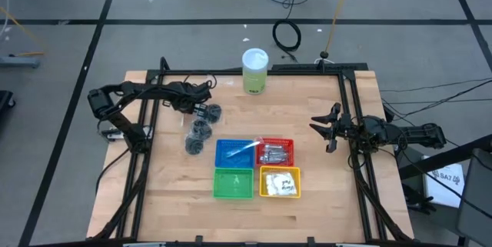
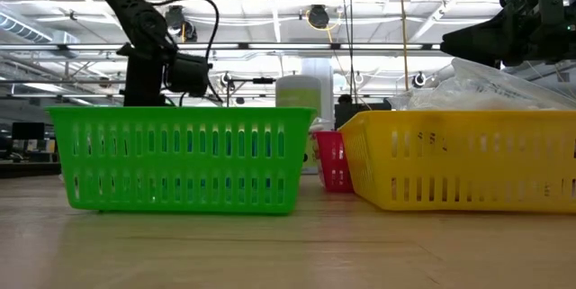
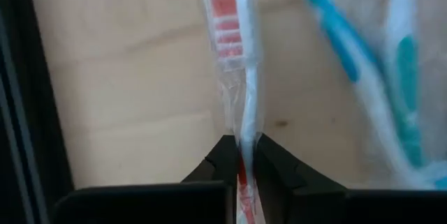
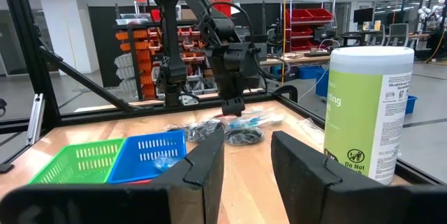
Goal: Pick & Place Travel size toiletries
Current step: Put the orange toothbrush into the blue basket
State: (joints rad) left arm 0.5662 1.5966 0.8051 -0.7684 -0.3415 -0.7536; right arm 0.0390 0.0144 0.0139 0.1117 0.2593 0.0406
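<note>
My left gripper [image 1: 201, 109] is over the far-left part of the table and is shut on a clear-wrapped white stick with a red end [image 3: 236, 56]. More wrapped blue-white sticks [image 3: 391, 77] lie beside it. Dark grey puffs [image 1: 197, 133] rest on the wood just nearer than the gripper. One wrapped stick [image 1: 244, 149] lies in the blue basket [image 1: 224, 155], silver tubes [image 1: 274, 153] in the red basket [image 1: 286, 141], and white sachets [image 1: 280, 184] in the yellow basket [image 1: 265, 191]. My right gripper [image 1: 326, 128] waits open at the table's right edge. My left gripper pinches the wrapped stick between its two fingers [image 3: 225, 160] at the end [image 3: 246, 137] away from the red part. The stick runs straight out along the fingers over the wood. Whether its far end touches the table does not show.
A tall green cylinder with a white lid [image 1: 255, 71] stands at the far edge. The green basket [image 1: 233, 183] sits at the near left of the four-basket cluster. A black frame rail [image 3: 14, 77] runs close beside the left gripper. Bare wood lies between the baskets and my right gripper.
</note>
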